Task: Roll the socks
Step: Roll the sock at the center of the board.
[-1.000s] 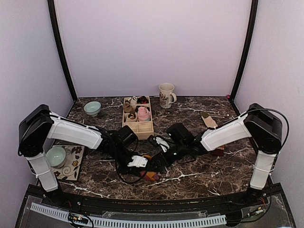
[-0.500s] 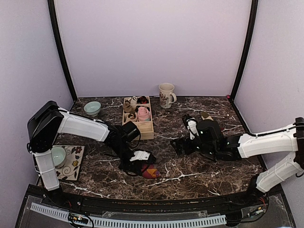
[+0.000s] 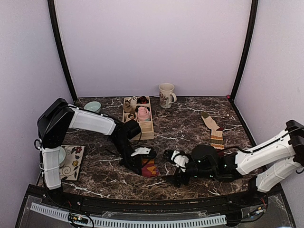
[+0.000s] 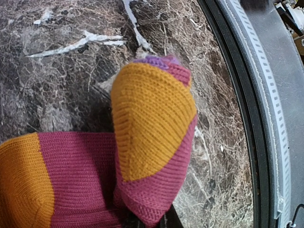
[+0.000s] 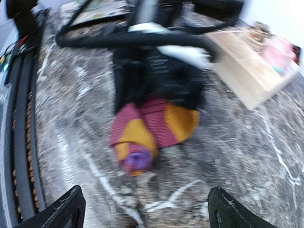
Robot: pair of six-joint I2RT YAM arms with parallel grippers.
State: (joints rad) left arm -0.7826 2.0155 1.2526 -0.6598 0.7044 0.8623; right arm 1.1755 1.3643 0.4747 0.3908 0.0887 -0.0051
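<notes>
A striped sock, maroon and orange with a purple tip, is folded over and lies on the marble table near its front edge. My left gripper is shut on the sock's maroon end, and only the dark tips of the left gripper show under the knit. The same sock lies straight ahead of my right gripper, which stands open and apart from it. In the top view the right gripper is low, just right of the sock. A second sock lies flat at the right.
A wooden compartment box holding a pink bundle stands behind the left arm. A mug is at the back, a pale green bowl at the back left, and a bowl on a patterned mat at the left. The table's black front rail runs close by.
My right gripper left the sock, swung out to the right, then came back low along the front, facing the sock. The left gripper kept its hold and shifted slightly.
</notes>
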